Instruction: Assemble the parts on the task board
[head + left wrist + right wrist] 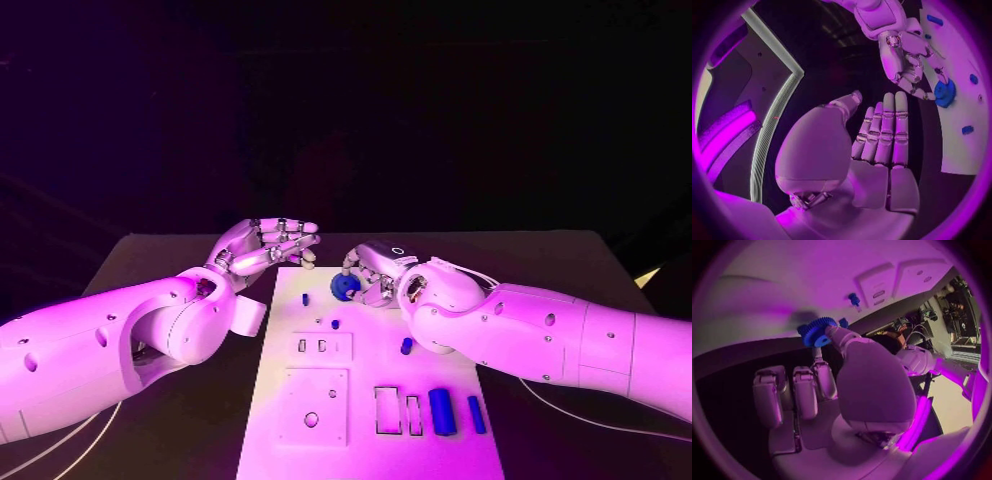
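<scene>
The white task board (368,440) runs down the middle of the black table. At its far end my right hand (382,272) pinches a blue gear (346,287) between thumb and fingers, low over the board. The right wrist view shows the thumb tip against the gear (817,333), with a small blue peg (854,299) standing on the board (786,285) beyond it. My left hand (268,245) hovers just off the board's far left corner, fingers stretched out and holding nothing. In the left wrist view its fingers (882,132) are straight, and the right hand (907,62) and the gear (945,93) lie beyond them.
Small blue pegs (304,298) (335,323) (407,346) stand along the board. Two long blue bars (441,412) (476,414) lie near its front right, beside empty slots (387,410). Two raised square plates (320,346) (315,405) sit on the left half. Bare black table (173,260) flanks the board.
</scene>
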